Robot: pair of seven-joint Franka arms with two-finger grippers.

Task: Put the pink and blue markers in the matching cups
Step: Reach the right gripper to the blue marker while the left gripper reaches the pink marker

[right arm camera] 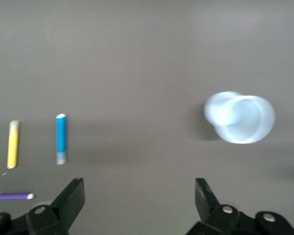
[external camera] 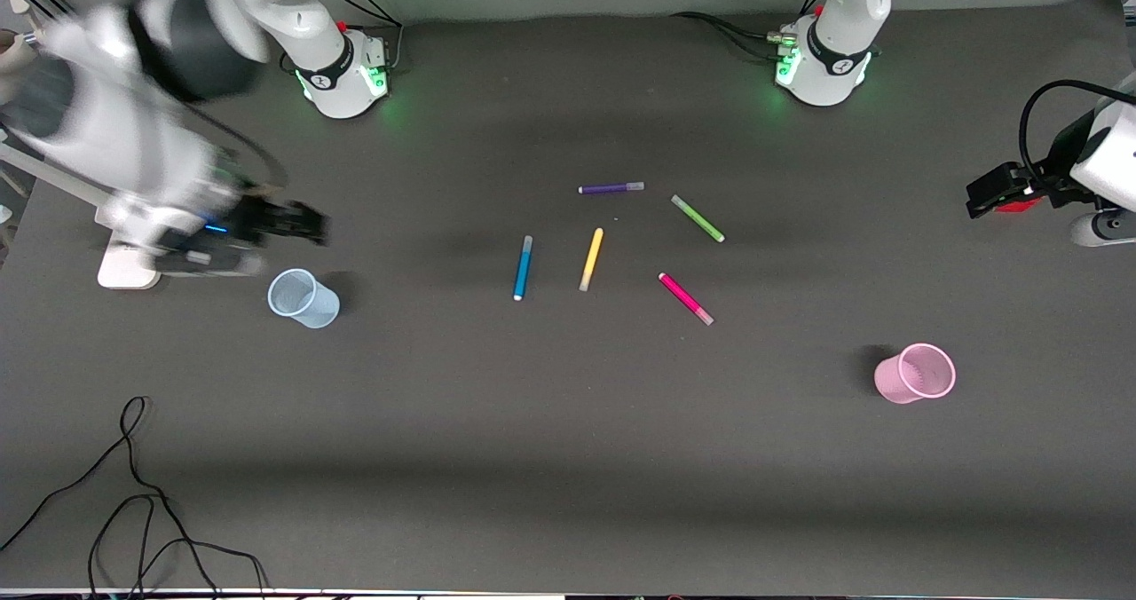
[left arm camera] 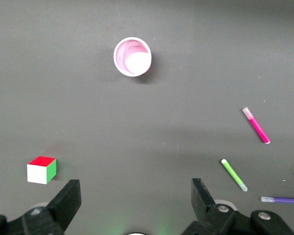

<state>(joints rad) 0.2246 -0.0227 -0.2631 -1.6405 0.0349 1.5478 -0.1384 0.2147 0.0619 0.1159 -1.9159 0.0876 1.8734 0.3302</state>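
The left wrist view shows a small cube point(left arm camera: 41, 169), red on top with white and green sides, resting on the table point(external camera: 568, 458); the front view shows only part of it. The right gripper point(external camera: 297, 222) hangs well above the table at the right arm's end, beside the blue cup point(external camera: 303, 298), its arm bent down and blurred. Its fingers point(right arm camera: 71, 198) are spread wide with nothing between them. The left gripper point(external camera: 990, 193) hovers at the left arm's end, also spread and empty, with the pink cup point(external camera: 916, 373) nearer the front camera.

Both cups stand upright and hold nothing. The blue marker point(external camera: 523, 267) lies flat mid-table, its long axis running almost straight toward the front camera, white tip at the nearer end. The pink marker point(external camera: 685, 298) lies flat on a diagonal, its pale cap nearer the front camera and toward the pink cup. A yellow marker point(external camera: 591, 259) lies between them; green point(external camera: 698, 218) and purple point(external camera: 611, 188) markers lie farther off.
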